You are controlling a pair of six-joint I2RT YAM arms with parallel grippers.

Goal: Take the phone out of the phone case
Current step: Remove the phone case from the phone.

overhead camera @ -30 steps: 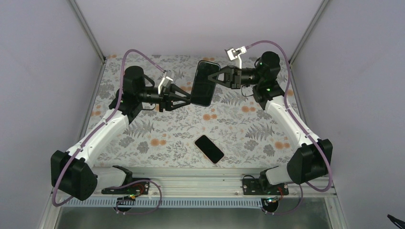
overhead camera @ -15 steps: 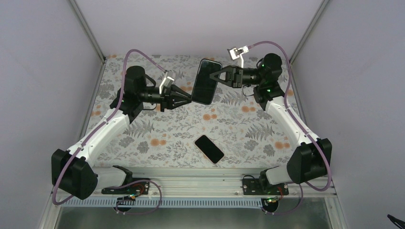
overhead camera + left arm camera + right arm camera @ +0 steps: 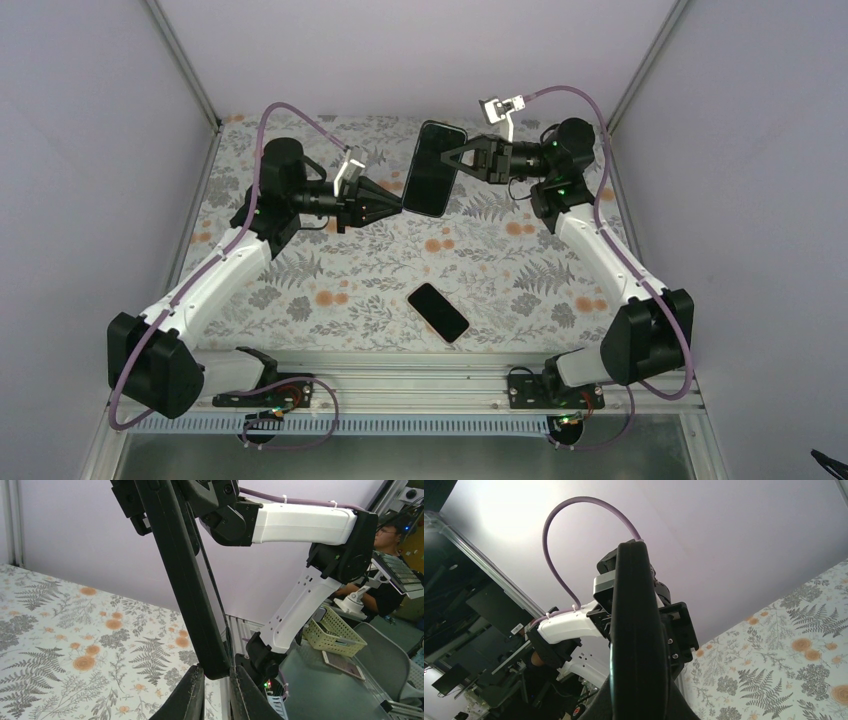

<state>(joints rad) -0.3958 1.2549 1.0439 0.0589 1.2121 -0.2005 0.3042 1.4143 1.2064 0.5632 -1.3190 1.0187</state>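
A black phone in its case [image 3: 432, 169] hangs in the air above the far middle of the table, held between both grippers. My left gripper [image 3: 398, 204] is shut on its lower end; in the left wrist view the fingertips [image 3: 195, 680] pinch the bottom edge of the cased phone [image 3: 185, 580]. My right gripper [image 3: 449, 160] is shut on its upper right side. In the right wrist view the cased phone [image 3: 639, 630] stands edge-on between that gripper's [image 3: 639, 702] fingers, with a glossy rim on its left side.
A second black phone-shaped slab [image 3: 438, 312] lies flat on the floral table cover [image 3: 330, 290] near the front middle. Grey walls close in the left, right and back. A metal rail [image 3: 420, 365] runs along the near edge.
My left gripper's fingers, spread wide around the lower end a second ago, have closed on it. The right arm and the cased phone have hardly moved.
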